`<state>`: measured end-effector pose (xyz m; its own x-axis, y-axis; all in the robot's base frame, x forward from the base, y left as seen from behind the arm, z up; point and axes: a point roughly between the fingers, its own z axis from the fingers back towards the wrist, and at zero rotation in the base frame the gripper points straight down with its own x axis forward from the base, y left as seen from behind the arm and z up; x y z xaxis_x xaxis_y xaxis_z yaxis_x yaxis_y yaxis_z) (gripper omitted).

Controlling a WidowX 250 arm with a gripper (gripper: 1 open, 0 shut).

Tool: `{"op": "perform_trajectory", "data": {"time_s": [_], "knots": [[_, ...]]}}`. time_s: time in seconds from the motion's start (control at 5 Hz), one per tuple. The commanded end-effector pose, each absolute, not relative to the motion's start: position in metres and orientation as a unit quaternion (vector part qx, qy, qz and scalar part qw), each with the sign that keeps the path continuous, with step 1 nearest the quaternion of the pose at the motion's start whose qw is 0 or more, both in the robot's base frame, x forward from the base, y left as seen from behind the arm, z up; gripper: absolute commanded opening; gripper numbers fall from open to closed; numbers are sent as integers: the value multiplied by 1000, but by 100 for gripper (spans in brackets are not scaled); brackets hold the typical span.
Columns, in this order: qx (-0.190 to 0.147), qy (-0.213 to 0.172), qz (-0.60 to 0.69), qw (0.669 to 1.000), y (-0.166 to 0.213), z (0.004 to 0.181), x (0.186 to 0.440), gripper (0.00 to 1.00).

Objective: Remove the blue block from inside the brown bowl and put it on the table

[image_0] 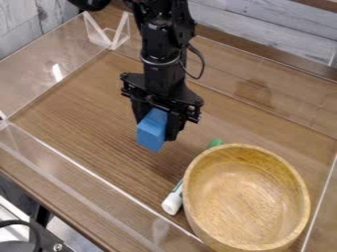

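Note:
The blue block [156, 129] hangs upright over the table [93, 108], just left of the brown bowl [246, 197]. My gripper [160, 111] comes straight down from above and is shut on the block's top end, its black fingers [138, 104] pressing either side. The block's lower end is close to the tabletop; I cannot tell whether it touches. The bowl is empty, standing at the front right.
A small white-and-green marker-like object [184, 187] lies against the bowl's left rim. Low clear acrylic walls [79, 172] run along the table's edges. A clear stand [108, 37] sits at the back left.

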<state>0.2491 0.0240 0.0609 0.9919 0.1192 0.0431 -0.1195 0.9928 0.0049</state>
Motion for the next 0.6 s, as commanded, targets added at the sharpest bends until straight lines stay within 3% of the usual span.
{"op": "perform_trajectory", "data": {"time_s": [0.0, 0.4], "knots": [[3, -52, 62, 997, 28, 72, 262, 100], [-1, -58, 66, 996, 31, 86, 264, 100]]}}
